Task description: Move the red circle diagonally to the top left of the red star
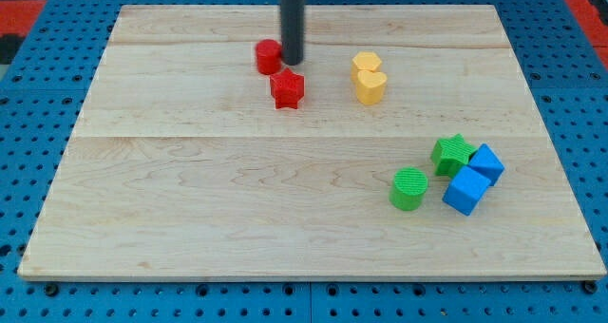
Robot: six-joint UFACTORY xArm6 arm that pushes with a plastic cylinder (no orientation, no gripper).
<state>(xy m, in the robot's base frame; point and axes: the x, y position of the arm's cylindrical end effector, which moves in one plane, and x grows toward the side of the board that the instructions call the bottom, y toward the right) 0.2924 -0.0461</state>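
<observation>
Near the view's top, a little left of the middle, my tip (292, 63) stands on the wooden tabletop (190, 199). It is the lower end of a straight dark rod that comes down from the top edge of the view. This arm carries no claw, so nothing here is spread or pressed together; only the rod ends the arm.

Just at the left of my tip lies the red circle (269, 56), a short red cylinder. It looks to be touching the rod's side, or very nearly; I cannot tell which. The red star (287, 89) lies below the circle and slightly to the right, very close to it. So the red circle sits up and to the left of the red star, and my tip is above the star and to the right of the circle.

To the right of these, well apart, two yellow blocks stand together. The upper one is a yellow hexagon (366, 63), and the lower one looks like a yellow heart (370, 86); they touch each other.

At the lower right of the tabletop there is a group of four blocks. A green star (453, 154) is beside a blue triangle (486, 162), and below them a blue cube (465, 191) is found. A green circle (408, 189) lies left of this group.

Under the tabletop, a blue pegboard (38, 123) with many holes shows on all sides.
</observation>
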